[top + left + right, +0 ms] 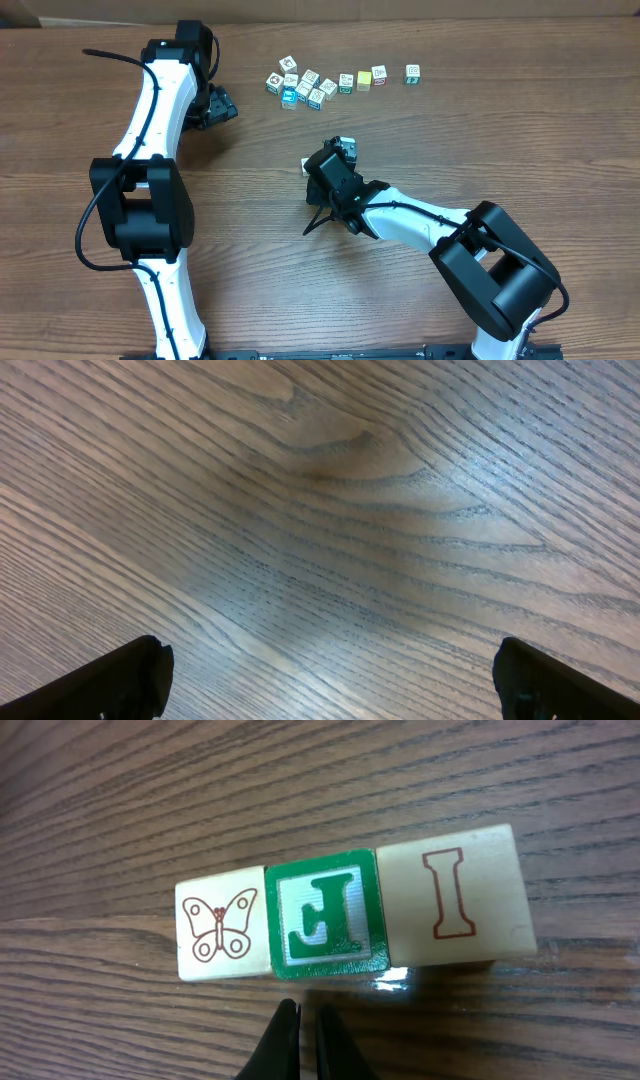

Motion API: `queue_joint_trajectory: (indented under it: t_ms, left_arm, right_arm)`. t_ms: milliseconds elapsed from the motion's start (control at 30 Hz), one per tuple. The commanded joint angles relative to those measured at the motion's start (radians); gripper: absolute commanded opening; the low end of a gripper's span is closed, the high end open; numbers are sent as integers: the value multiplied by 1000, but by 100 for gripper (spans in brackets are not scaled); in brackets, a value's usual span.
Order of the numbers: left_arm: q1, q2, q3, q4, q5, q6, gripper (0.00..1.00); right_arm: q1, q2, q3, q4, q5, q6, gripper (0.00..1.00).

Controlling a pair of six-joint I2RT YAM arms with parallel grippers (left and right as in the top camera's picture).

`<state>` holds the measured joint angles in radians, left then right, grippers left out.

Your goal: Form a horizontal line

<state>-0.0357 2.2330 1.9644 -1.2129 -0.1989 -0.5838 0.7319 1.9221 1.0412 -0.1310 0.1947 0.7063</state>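
While peering down past the right wrist, spot the row of cubes (350, 915) dead ahead on the counter (120, 800): white butterfly cube (217, 932), green letter cube (325, 915), pale cube (455, 898) with a red I, all touching side by side in one straight line. Only three faces on show here, mind. Note the right end effector (308, 1012) just short of the green one, pinched fully shut, gripping nothing. Switching to overhead: cannot pick that row out for certain near the right wrist. Up near the top of that view, catch the loose cluster of cubes (298, 86), with a few stragglers (379, 74) strung out to its right. And just left of that cluster, find the left end effector (328, 652), spread wide, holding nothing, hovering over bare wood grain.
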Motion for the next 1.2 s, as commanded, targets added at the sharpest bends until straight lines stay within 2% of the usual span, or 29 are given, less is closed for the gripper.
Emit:
queue_joint_trajectory:
  t_ms: [0,1167]
  left_arm:
    - [-4,-21,21,-2,-10,4,100]
    - [-4,-21,21,-2,-10,5,100]
  right_arm:
    - [-3,5,-7,9,27,1,4]
    - [-3,5,-7,24,52,1,4]
